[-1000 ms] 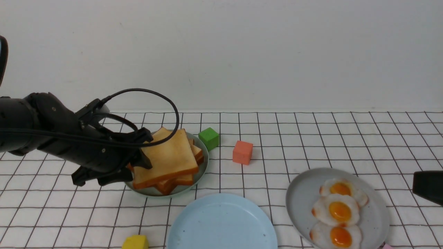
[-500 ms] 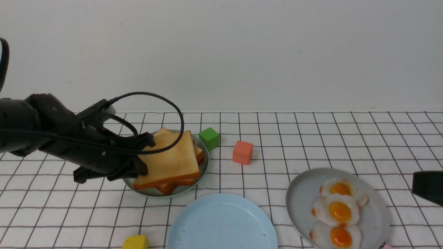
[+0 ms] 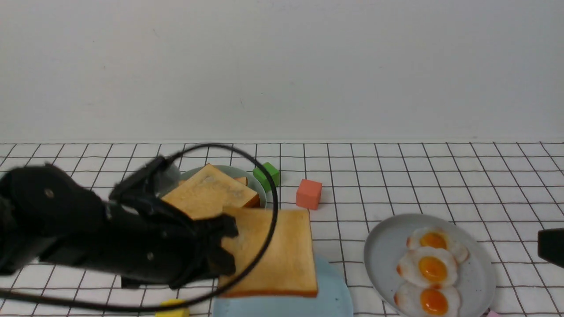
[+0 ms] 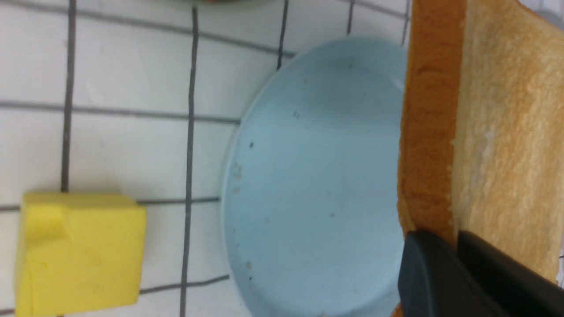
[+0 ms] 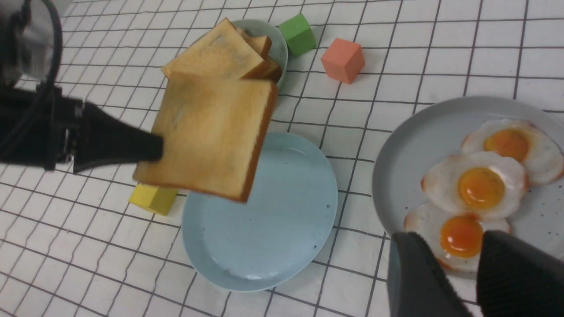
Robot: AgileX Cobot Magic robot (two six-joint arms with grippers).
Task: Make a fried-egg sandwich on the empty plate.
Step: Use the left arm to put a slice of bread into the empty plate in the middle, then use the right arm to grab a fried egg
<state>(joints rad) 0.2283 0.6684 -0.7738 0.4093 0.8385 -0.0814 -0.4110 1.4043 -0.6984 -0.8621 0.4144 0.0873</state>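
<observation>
One toast slice (image 3: 273, 251) is clamped at its left edge by the left gripper (image 3: 228, 248), which leaves the underside free for setting down on the pale blue plate (image 3: 335, 300). It hangs above the plate's left part, not touching. Its broad face is up and nearly level, and the free edge points to the robot's right. Being square, it shows no marked long axis. The right gripper (image 5: 449, 237) stands parted and empty to the right of the fried eggs (image 5: 480, 187), judged ready for the next layer.

Toast slice (image 3: 291, 255) above empty plate (image 3: 335, 300)
</observation>
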